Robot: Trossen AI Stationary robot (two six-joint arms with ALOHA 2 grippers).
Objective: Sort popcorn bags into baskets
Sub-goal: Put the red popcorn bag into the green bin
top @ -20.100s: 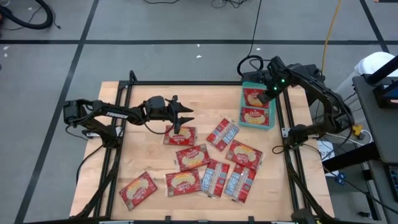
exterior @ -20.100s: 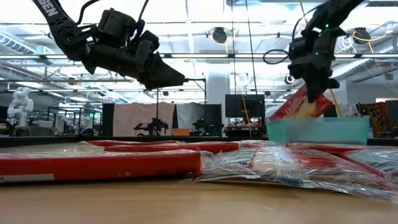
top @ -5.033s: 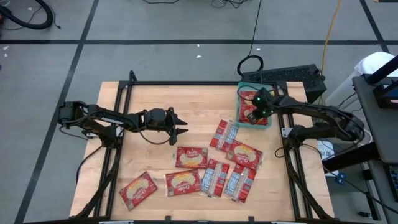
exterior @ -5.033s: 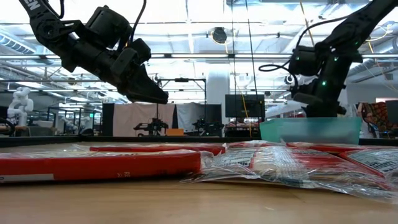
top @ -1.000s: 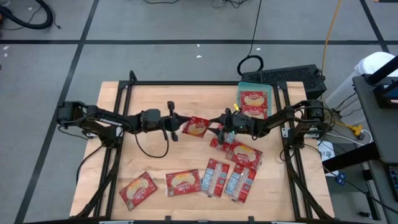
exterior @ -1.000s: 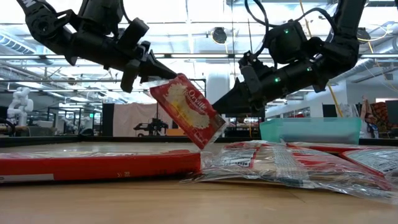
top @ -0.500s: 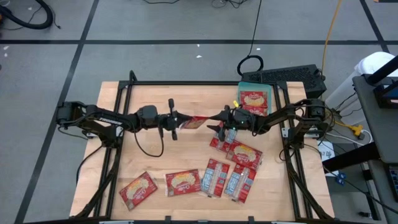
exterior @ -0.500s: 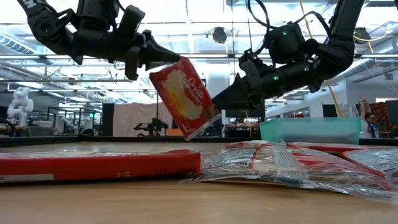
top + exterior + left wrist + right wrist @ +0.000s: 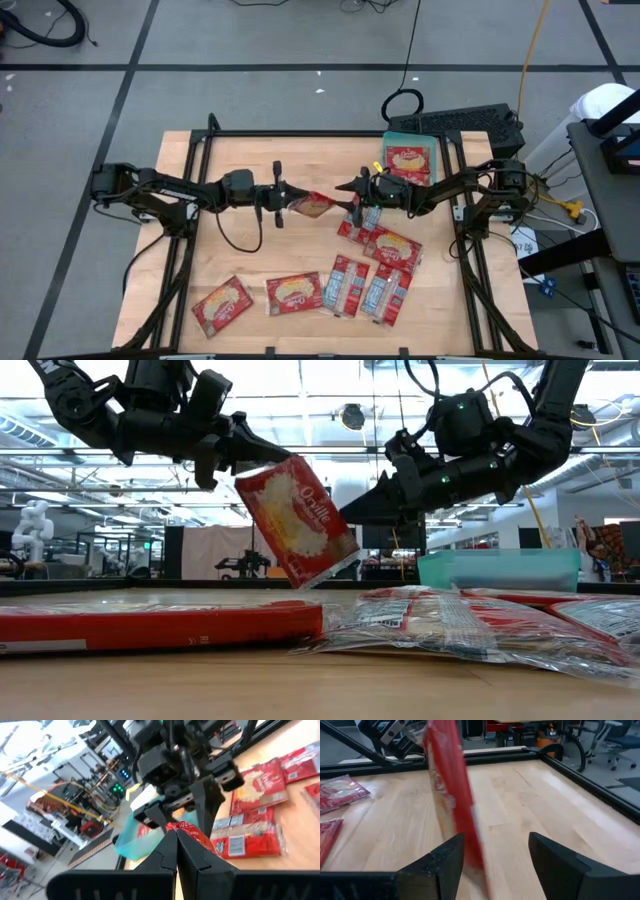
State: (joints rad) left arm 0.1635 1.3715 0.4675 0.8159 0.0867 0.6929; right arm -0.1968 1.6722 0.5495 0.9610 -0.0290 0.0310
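Observation:
A red popcorn bag (image 9: 297,520) with a cream-yellow picture hangs over the middle of the table, with my left gripper (image 9: 286,198) shut on it. My right gripper (image 9: 496,840) reaches in from the table's right, open. One finger stands on each side of the bag's free end (image 9: 451,795), and the bag runs close along one finger. The teal basket (image 9: 386,170) stands at the far right with popcorn bags (image 9: 408,160) lying in it. Several more bags (image 9: 340,285) lie flat on the near half of the table. My left gripper pinches the bag's upper end edge (image 9: 184,826) between its two fingers. The fingers lie level and come from the table's left. The bag hangs tilted below them, clear of the table, with its picture side partly up.
A black keyboard-like box (image 9: 465,122) sits behind the basket, off the table's far right corner. Black frame rails (image 9: 190,200) run along the table's left, right and far sides. Bare wood (image 9: 250,160) shows across the far left of the table.
My left gripper's wrist has turned, and the held bag now hangs tilted with its picture side partly up. My right gripper has turned and opened around the bag's free end.

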